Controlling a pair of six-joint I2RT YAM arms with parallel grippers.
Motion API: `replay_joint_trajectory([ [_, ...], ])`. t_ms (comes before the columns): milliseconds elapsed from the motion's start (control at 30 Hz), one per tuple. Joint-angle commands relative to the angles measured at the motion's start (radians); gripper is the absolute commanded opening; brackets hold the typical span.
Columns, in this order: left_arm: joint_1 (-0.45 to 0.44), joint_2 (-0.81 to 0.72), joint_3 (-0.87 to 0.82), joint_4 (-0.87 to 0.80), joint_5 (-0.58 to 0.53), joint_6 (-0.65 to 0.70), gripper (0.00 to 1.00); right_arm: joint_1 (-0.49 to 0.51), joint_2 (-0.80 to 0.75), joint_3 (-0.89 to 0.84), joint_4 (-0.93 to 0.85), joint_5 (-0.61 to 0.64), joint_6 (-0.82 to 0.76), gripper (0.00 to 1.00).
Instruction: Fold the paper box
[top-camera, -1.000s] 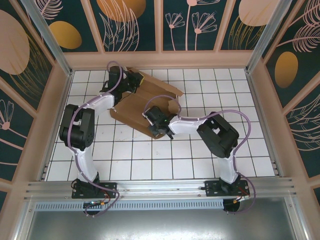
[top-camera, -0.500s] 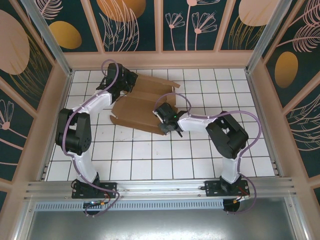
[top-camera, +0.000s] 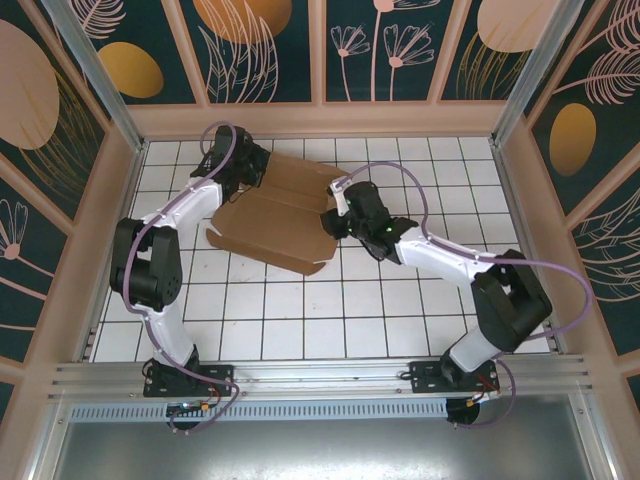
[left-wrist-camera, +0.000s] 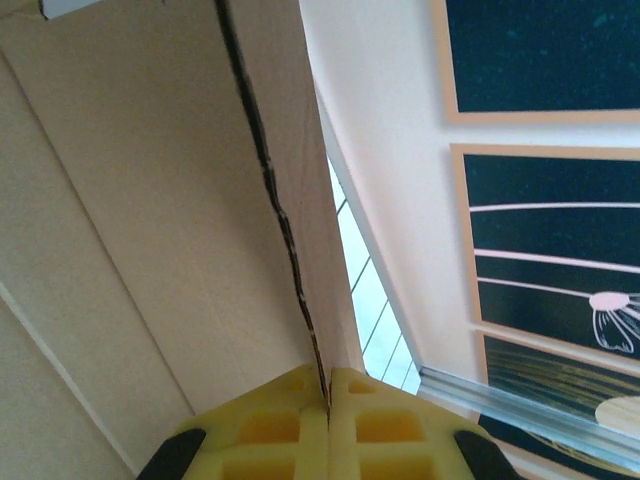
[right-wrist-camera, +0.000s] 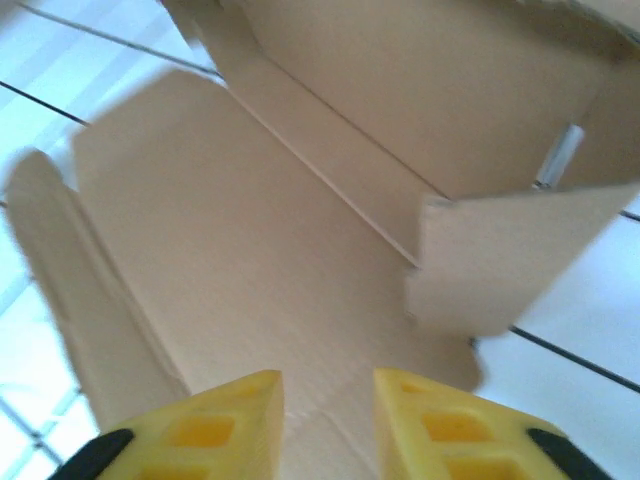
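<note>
The left gripper (left-wrist-camera: 328, 388) is clamped tight on an edge of the box (top-camera: 270, 228). Its yellow fingers (left-wrist-camera: 270, 430) are pressed together on the cardboard at the box's far left side, near the back wall (top-camera: 320, 118). The left arm (top-camera: 150, 265) runs up the worktop's left edge with its elbow bent.

The right gripper (right-wrist-camera: 328, 400) hovers partly open over the box's inner panel at its right end, holding nothing. A raised flap (right-wrist-camera: 510, 260) stands just ahead. The right arm (top-camera: 450, 265) reaches diagonally from the near right corner.

The box lies part-folded on the tiled worktop (top-camera: 400, 320), toward the far left, its inside bare cardboard.
</note>
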Motion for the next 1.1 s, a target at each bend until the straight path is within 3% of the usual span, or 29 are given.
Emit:
replay_joint_trajectory([
  [0,-0.003,-0.032,0.015,-0.138,-0.062,-0.084,0.0,0.017,0.038,-0.005,0.123,-0.183,0.048,0.32],
  [167,-0.011,-0.039,0.015,-0.119,-0.067,-0.132,0.0,0.137,0.285,0.2,-0.128,-0.033,0.008,0.23],
  [400,-0.023,-0.094,-0.033,-0.124,-0.139,-0.179,0.0,0.197,0.465,0.307,-0.265,-0.073,-0.007,0.19],
  [700,-0.022,-0.087,-0.1,-0.013,-0.138,-0.073,0.0,0.089,0.438,0.181,-0.317,-0.077,0.025,0.11],
  [933,-0.024,-0.101,-0.185,0.094,-0.113,-0.003,0.15,0.018,0.399,0.129,-0.361,-0.078,0.024,0.08],
  [1067,-0.022,-0.112,-0.186,0.102,-0.145,0.018,0.15,0.005,0.384,0.134,-0.39,-0.091,0.013,0.08],
])
